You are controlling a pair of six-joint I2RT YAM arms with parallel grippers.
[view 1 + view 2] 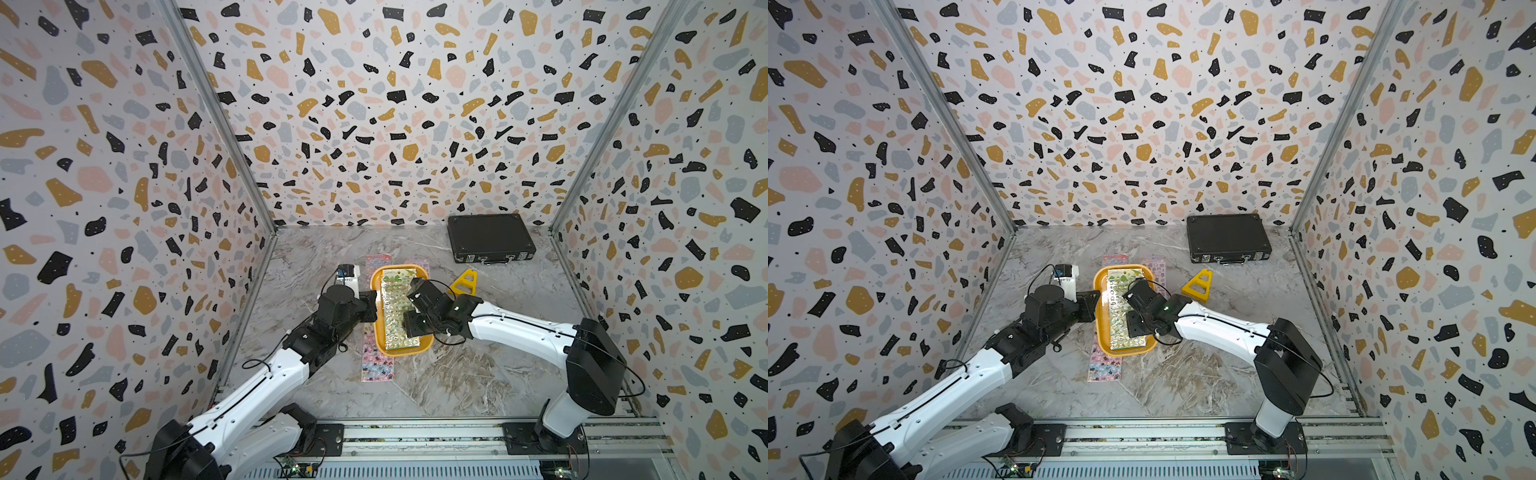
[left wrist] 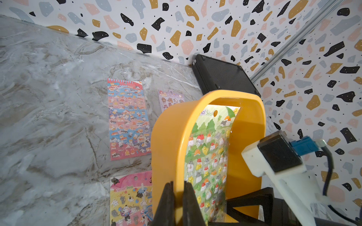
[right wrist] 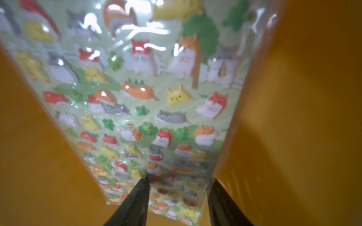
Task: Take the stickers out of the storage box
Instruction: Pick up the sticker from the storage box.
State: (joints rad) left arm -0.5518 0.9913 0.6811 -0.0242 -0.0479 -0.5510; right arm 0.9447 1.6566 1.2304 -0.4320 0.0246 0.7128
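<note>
L gripper [image 2: 177, 185] clamped on storage box [image 2: 166, 137] side wall. R gripper [image 3: 179, 181] jaws apart: one tip on green sticker sheet [image 3: 156, 97], other off its edge. Sheet in box, long axis along box's, header end away from R gripper. Pink sheet [image 2: 127, 119], purple sheet [image 2: 170, 98] on table [image 2: 49, 117] beyond L gripper.

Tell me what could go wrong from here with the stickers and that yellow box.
1. The right pincer stands open astride the green sheet's edge. The glossy sleeve could slip free as it closes.
2. The left pincer is clamped on the storage box wall. A tug from either arm may slide the box over the pink sheet lying right beside it.
</note>
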